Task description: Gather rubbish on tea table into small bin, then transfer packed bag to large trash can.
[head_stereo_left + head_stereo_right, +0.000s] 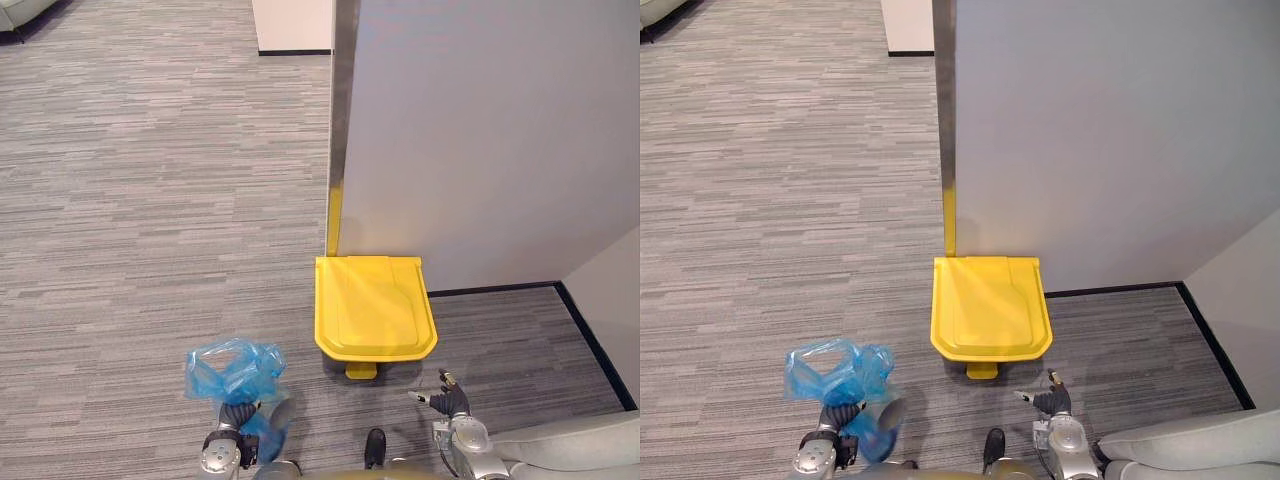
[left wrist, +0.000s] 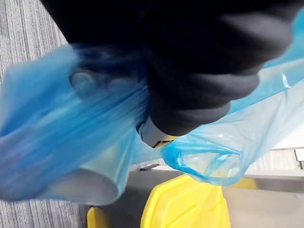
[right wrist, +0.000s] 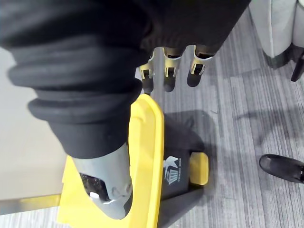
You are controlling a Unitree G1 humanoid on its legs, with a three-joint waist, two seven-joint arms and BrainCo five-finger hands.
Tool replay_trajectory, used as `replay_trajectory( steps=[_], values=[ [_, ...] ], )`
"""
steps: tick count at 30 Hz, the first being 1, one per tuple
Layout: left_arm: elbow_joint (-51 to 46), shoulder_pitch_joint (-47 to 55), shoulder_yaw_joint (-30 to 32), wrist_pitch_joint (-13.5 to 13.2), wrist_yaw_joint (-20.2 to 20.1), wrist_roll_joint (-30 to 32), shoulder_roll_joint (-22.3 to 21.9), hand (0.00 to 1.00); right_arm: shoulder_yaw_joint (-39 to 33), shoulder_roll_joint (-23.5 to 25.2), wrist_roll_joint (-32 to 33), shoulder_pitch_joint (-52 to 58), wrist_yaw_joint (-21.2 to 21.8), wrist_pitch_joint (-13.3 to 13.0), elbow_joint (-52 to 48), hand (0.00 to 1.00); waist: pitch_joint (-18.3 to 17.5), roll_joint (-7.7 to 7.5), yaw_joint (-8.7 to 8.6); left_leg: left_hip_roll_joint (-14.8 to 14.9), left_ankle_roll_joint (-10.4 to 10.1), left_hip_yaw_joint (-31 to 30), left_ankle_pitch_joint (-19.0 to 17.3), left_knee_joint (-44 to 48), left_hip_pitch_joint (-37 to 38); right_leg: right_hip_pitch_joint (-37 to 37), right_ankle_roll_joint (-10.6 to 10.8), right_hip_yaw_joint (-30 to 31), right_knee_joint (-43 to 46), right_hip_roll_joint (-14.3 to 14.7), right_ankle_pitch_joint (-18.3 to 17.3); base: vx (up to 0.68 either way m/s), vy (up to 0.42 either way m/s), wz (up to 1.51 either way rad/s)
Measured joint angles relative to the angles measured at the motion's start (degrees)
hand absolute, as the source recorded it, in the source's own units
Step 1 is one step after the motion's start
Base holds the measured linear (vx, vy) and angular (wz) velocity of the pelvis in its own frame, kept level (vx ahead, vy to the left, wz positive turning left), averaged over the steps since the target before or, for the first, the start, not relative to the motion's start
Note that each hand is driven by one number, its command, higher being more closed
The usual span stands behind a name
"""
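Well, L hand (image 1: 236,415) is closed tight round the neck of the blue bag (image 1: 232,368). It holds the bag up over the grey carpet (image 1: 150,200), near the big yellow trash can (image 1: 376,352) on its left side. Lid (image 1: 372,298) is shut. Can sits vs. the grey wall (image 1: 480,140). R hand (image 1: 448,398) is by the can's front, fingers loose & open.

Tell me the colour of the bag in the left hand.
Translucent blue. The bag, gripped by the left hand, shows best in the left eye view.
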Motion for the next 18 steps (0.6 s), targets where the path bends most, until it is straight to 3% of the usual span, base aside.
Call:
replay_trajectory(
  steps=[2,5,7,8,9,11,13,14,16,18],
  values=[
    [-0.08,-0.11,0.03,-0.01,0.0,-0.08,-0.1,1.0,-0.01,-0.16,0.01,-1.19,-0.03,0.1,0.02,0.0,0.04,0.08,0.36,0.3,0.24,0.69,-1.11,2.5,-1.96,-2.58,0.49,0.74,2.15,-0.11,-0.51,0.0,0.032,-0.27],
    [-0.23,-0.56,0.02,0.02,-0.05,-0.49,-0.17,1.0,-0.02,-0.35,0.05,-3.46,-0.07,0.36,0.04,0.0,0.71,0.32,0.63,0.77,0.77,1.72,-2.11,5.21,-3.1,-8.81,1.14,1.89,14.02,-1.29,-4.71,-0.03,0.03,-0.23],
    [-0.27,-1.76,0.06,-0.01,0.01,-0.55,-0.11,1.0,-0.18,-1.18,0.08,-5.27,-0.38,0.39,0.03,0.0,3.84,1.73,0.52,0.71,2.54,1.15,-4.51,6.51,-0.23,-14.26,4.62,1.5,32.07,-3.75,-6.43,-0.11,0.067,0.05],
    [-0.27,-2.41,0.0,0.02,0.05,-0.59,-0.11,1.0,-0.43,-1.13,0.08,-5.39,-0.54,0.35,0.0,0.0,4.93,2.53,0.05,0.64,3.65,0.35,-5.62,7.98,0.03,-16.5,6.14,1.19,35.68,-4.35,-8.6,-0.14,0.068,0.23],
    [-0.25,-2.98,-0.04,0.0,0.12,-0.76,0.01,1.0,-0.71,-0.92,0.13,-5.36,-0.85,0.54,0.0,0.0,6.03,2.51,-0.39,0.64,4.23,-0.42,-7.46,11.14,-0.16,-18.16,5.62,1.91,34.67,-4.7,-11.03,-0.08,0.039,0.32],
    [-0.27,-3.84,-0.02,0.0,0.17,-1.66,1.43,1.0,-1.47,0.19,0.62,-5.5,-1.17,1.0,-0.01,0.0,7.4,0.56,-0.4,-0.75,4.56,-0.72,-9.21,14.68,-0.65,-19.89,6.96,1.31,22.06,-6.0,-9.61,-0.06,-0.009,0.36],
    [-0.85,-4.5,0.22,0.07,0.3,-1.66,2.02,1.0,-1.92,0.12,0.71,-5.23,-1.31,1.36,-0.06,0.0,8.25,-0.97,-0.27,-1.78,2.97,-1.87,-11.45,18.53,-1.02,-16.67,7.53,-1.34,18.06,-7.58,-11.13,0.08,-0.113,0.31],
    [-0.96,-5.05,0.22,0.07,0.4,-1.64,1.68,1.0,-2.47,-0.09,0.73,-5.61,-1.32,1.36,-0.27,0.0,8.88,-0.5,0.05,-1.62,2.47,-2.22,-12.28,19.42,-0.98,-16.22,7.56,-0.85,17.27,-7.27,-9.06,0.14,-0.1,0.16],
    [-1.51,-6.97,-0.16,0.01,0.67,-1.61,1.03,1.0,-4.02,-0.07,0.87,-5.63,-1.55,1.33,-1.18,0.0,10.25,1.36,-0.14,-1.05,1.85,-4.76,-12.97,19.46,-0.86,-16.02,7.98,0.47,19.22,-6.33,-8.92,0.13,-0.07,0.44],
    [-2.74,-7.2,-0.05,-0.04,0.88,-1.56,0.85,1.0,-4.16,0.08,1.88,-4.91,-1.43,1.4,-1.26,0.0,10.21,1.8,-0.24,-0.27,1.07,-6.23,-13.61,18.6,0.39,-16.04,7.62,0.62,22.19,-5.56,-9.73,0.19,-0.104,0.43]
  ],
)
